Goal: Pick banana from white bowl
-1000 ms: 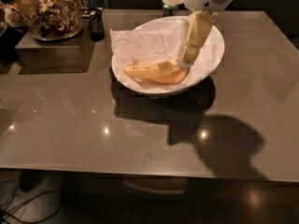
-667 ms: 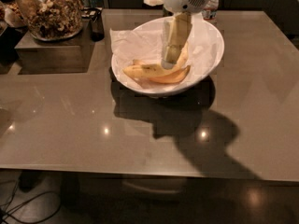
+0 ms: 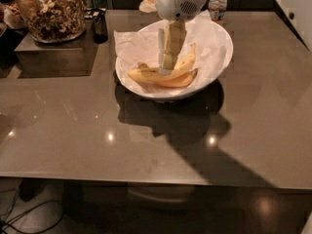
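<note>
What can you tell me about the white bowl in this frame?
The white bowl is wide, round and smooth, standing upright on the brown table. A crumpled white paper liner covers its inside and juts past the left rim. Bananas lie on the liner. The gripper is above the bowl, over the bananas.

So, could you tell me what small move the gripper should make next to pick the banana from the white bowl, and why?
Probably ease the gripper lower toward the banana. It hangs above the white bowl, its tip over the two bananas, but contact is unclear. The orange banana lies just in front, so aim behind it.
</note>
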Available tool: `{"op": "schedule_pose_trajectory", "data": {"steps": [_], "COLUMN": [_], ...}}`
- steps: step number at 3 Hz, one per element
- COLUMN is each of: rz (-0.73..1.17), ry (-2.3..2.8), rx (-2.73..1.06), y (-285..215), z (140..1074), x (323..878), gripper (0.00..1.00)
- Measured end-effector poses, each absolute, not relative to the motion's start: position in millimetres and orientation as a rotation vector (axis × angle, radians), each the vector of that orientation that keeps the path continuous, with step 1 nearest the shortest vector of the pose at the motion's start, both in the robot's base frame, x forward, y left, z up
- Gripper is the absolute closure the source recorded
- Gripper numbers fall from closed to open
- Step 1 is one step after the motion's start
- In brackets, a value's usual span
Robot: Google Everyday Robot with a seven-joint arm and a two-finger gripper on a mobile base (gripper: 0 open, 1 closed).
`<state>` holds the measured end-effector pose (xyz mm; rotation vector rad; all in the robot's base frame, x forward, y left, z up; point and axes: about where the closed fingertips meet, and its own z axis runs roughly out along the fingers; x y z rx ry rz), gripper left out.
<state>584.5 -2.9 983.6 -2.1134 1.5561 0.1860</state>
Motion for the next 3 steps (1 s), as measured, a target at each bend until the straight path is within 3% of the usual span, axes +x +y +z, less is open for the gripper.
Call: {"op": "schedule_pose_trajectory", "data": {"steps": [3], "rz": [0.307], "ry": [1.660], "rx": [-2.029], "y": [-34], "z": [912], "x": [612], "gripper": [0.00]}}
